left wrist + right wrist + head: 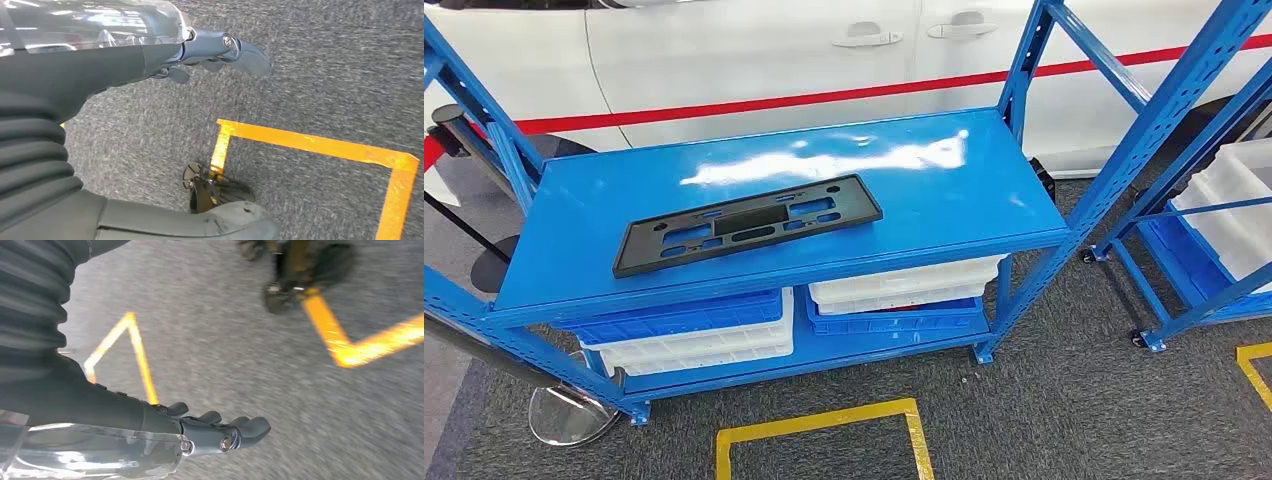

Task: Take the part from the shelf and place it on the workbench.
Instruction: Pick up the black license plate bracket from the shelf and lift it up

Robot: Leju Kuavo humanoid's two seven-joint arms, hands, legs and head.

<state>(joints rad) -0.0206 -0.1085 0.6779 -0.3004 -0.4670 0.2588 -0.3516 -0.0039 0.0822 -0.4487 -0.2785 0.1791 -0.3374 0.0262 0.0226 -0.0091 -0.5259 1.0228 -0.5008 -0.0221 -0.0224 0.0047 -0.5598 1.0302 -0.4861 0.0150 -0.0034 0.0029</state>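
Floor: grey carpet (1064, 400) marked with yellow tape outlines (824, 425), one square just in front of the shelf, another corner at the right edge of the head view.

Background: white car body (754, 50) with a red stripe, directly behind the shelf.

Blue shelf unit (984, 200): glossy top deck with perforated blue uprights rising at its corners and sloped braces at both ends. The deck's front edge faces the robot with nothing standing before it.

Part (746, 223): flat black rectangular plate with cut-out slots, lying flat on the top deck, left of centre, angled slightly, closer to the front edge than to the back. Bare deck lies all round it, widest to its right.

Lower level: stacked blue and white crates (694, 335) on the left, a second stack (904, 298) on the right.

Second blue rack (1194, 215) on castors, to the right, holding white bins (1239, 215); a carpet gap separates it from the shelf.

Chrome stanchion base (572, 415) on the floor at the shelf's left front leg.

Left hand (220, 55): hanging over the carpet, fingers loosely extended, holding nothing.

Right hand (220, 430): over the carpet, blurred, fingers slightly curled and apart, holding nothing.
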